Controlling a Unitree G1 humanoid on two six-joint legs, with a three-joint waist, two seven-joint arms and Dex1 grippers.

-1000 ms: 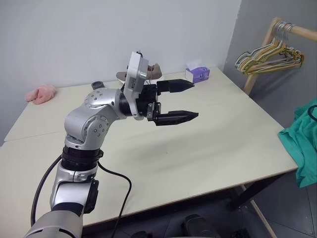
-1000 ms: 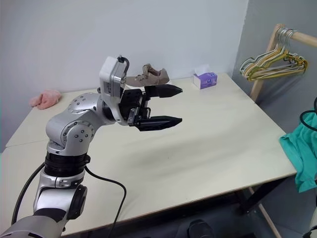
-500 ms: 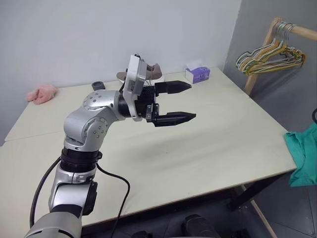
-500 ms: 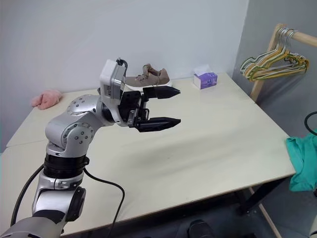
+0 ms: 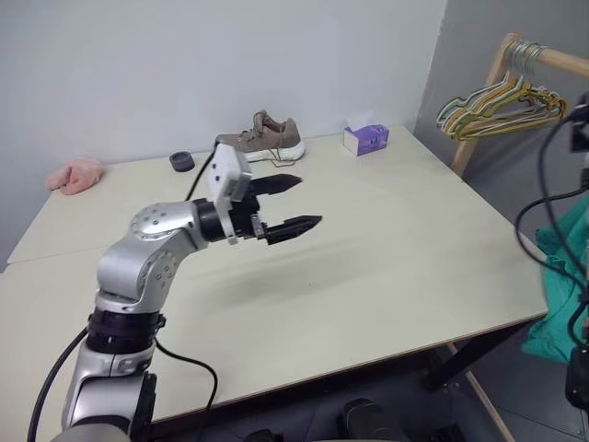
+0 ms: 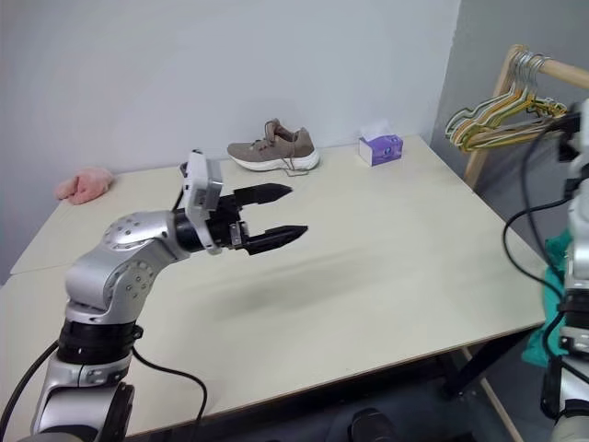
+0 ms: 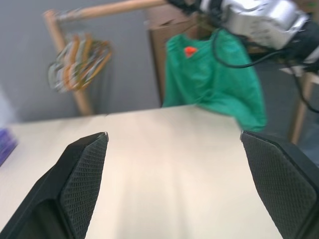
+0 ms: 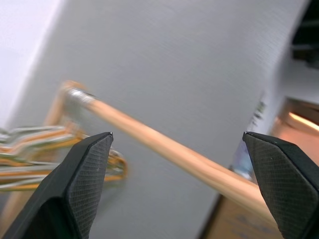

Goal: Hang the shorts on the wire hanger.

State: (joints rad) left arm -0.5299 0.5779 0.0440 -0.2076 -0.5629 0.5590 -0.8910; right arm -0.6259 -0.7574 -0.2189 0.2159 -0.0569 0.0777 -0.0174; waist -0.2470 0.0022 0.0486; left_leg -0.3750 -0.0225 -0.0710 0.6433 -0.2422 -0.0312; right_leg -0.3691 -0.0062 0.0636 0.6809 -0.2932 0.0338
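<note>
Two grippers, both with jaws spread wide and nothing between them. Left gripper [image 5: 289, 203] hovers over the middle of the tabletop [image 5: 396, 249], pointing toward its right edge; I'd guess it's drawing back, since nothing to grab lies near it. Right gripper [image 8: 182, 174] is raised off the right edge, aimed up at the wooden rail [image 8: 169, 149] of the clothes rack, likely heading for a hanger.

Shorts [image 7: 212, 79]: teal fabric draped off the right edge of the tabletop, beside the right arm, orange-red tag [image 7: 190, 50] showing near the top. Can't tell what they hang on; the right arm's cables cross in front. Neither gripper touches them.

Wire hanger: can't pick out the single grey one. A bunch of coloured hangers [image 5: 502, 106] hangs at the far end of the rail, beyond the far right corner. The task's hanger may be in that cluster; too fine to tell.

Tabletop: pale beige board, mostly bare. Along the far edge: shoe [image 5: 265, 138], small dark round object [image 5: 182, 161], purple tissue box [image 5: 365, 138] toward the far right corner. Pink fluffy thing [image 5: 75, 173] at the far left corner. Plain grey-white walls behind.
</note>
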